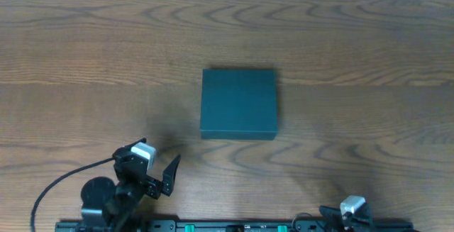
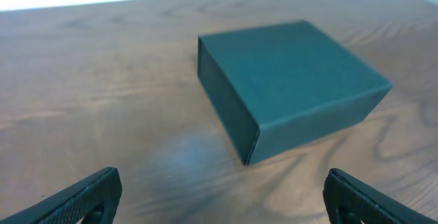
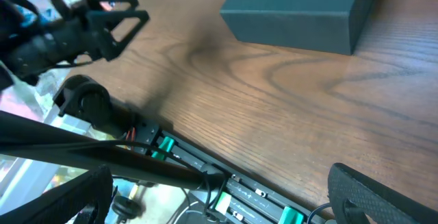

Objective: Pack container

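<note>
left pincer [image 2: 222, 196], right pincer [image 3: 222, 198]: held released | dark teal matte square box [image 1: 238, 103]: set closed on brown wooden counter [image 1: 85, 83], ahead of both

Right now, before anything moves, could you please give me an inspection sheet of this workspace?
Surface: wood-grain table, no spills seen.
Job's things: dark green box, lid down, flat at mid-table, nothing touching it.
Clutter: nothing seen.
Pincers: left pincer open, facing the box, apart from it; right pincer open, low at the near edge, holding nothing.
Cables: black cable loops to the left arm, away from the box.
Surroundings: rail with green connectors along the near edge; beyond it, blurred.
</note>
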Robot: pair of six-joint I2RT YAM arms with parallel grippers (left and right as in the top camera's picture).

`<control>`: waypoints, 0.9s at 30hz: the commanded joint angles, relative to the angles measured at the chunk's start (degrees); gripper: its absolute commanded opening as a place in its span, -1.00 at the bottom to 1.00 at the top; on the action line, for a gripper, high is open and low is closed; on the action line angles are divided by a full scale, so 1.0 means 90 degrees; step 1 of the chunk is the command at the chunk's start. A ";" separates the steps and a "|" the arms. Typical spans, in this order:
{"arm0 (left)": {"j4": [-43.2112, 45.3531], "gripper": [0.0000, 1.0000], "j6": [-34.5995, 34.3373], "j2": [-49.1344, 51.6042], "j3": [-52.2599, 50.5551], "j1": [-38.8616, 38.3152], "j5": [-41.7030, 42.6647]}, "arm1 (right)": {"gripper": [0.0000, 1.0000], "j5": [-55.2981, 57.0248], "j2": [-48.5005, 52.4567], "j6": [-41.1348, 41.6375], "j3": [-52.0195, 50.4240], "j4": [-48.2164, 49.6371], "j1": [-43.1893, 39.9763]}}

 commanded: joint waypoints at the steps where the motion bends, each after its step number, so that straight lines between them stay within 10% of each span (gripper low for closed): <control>1: 0.0206 0.91 0.0134 -0.0070 -0.0362 0.0034 0.0002 | 0.99 -0.0005 0.0036 0.0044 -0.0012 -0.0005 0.0010; 27: 0.0918 0.90 0.0019 -0.0068 -0.1059 0.0015 0.0670 | 0.99 -0.0005 0.0036 0.0044 -0.0012 -0.0005 0.0010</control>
